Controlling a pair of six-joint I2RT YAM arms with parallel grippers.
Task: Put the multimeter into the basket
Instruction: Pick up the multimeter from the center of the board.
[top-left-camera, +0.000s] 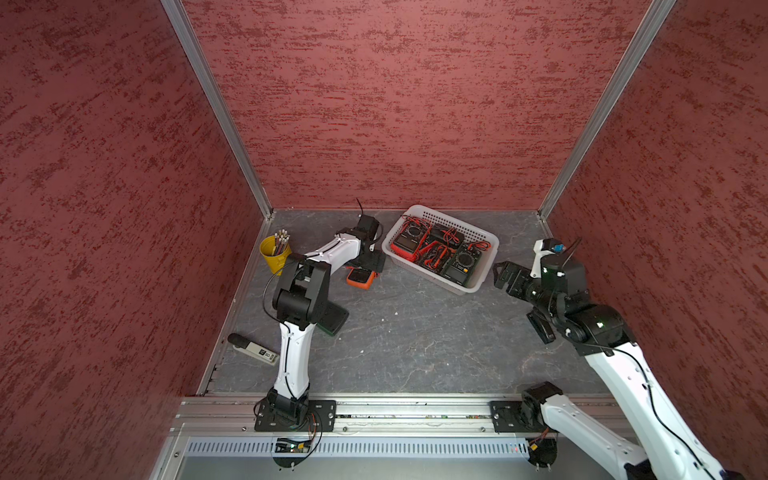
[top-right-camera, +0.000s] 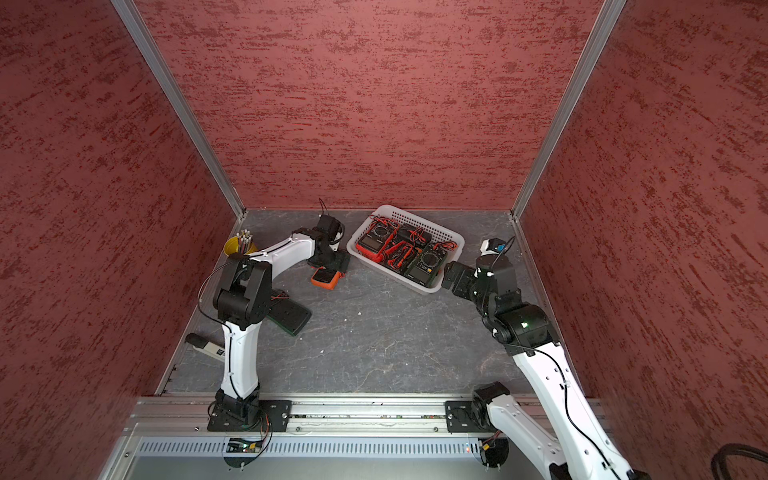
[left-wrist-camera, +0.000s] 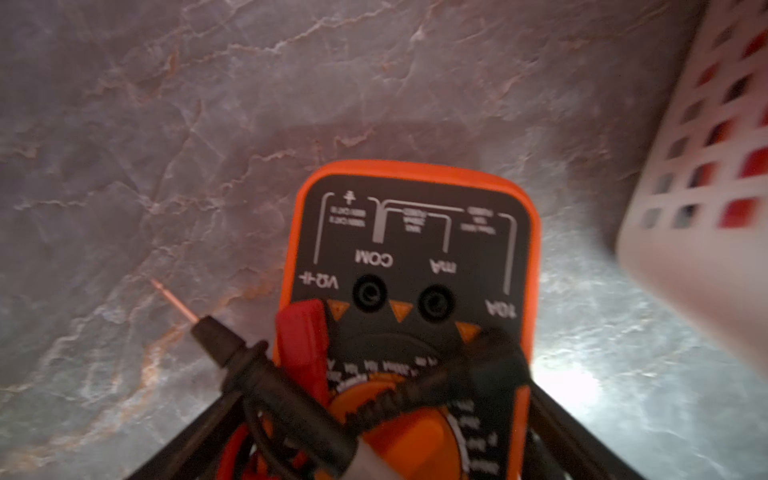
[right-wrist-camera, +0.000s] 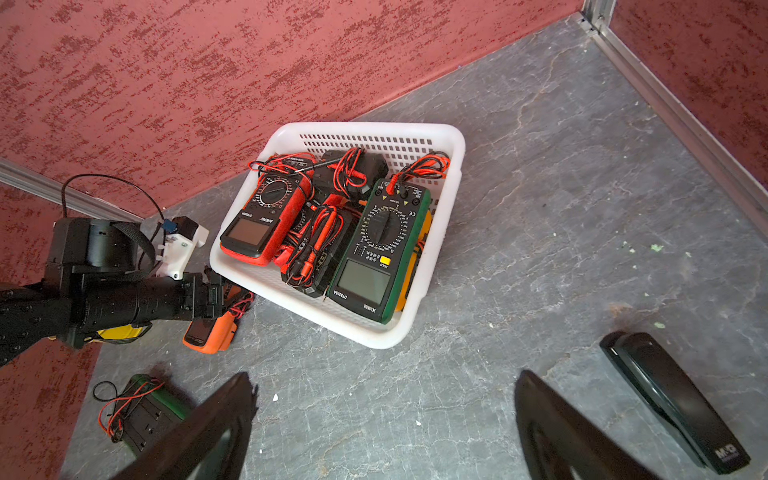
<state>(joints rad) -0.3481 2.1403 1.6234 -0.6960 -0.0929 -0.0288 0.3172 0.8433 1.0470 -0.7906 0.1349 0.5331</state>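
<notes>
An orange multimeter (top-left-camera: 360, 277) (top-right-camera: 326, 277) lies on the grey table just left of the white perforated basket (top-left-camera: 473, 286) (top-right-camera: 415, 286). My left gripper (top-left-camera: 368, 264) (top-right-camera: 332, 262) is down over its dial end. In the left wrist view the multimeter (left-wrist-camera: 415, 249) sits between the two fingers of the left gripper (left-wrist-camera: 374, 457), which lie against its sides, with black and red test leads bunched on one side. My right gripper (top-left-camera: 505, 276) (right-wrist-camera: 382, 424) hangs open above bare table by the basket's (right-wrist-camera: 374, 336) near right corner.
The basket holds several multimeters tangled in red and black leads. A yellow cup of pens (top-left-camera: 275, 253) stands at the left wall. A dark green meter (right-wrist-camera: 145, 411) lies under the left arm. A black stapler (right-wrist-camera: 673, 399) lies near the right gripper, and a black-and-white device (top-left-camera: 253, 349) lies front left.
</notes>
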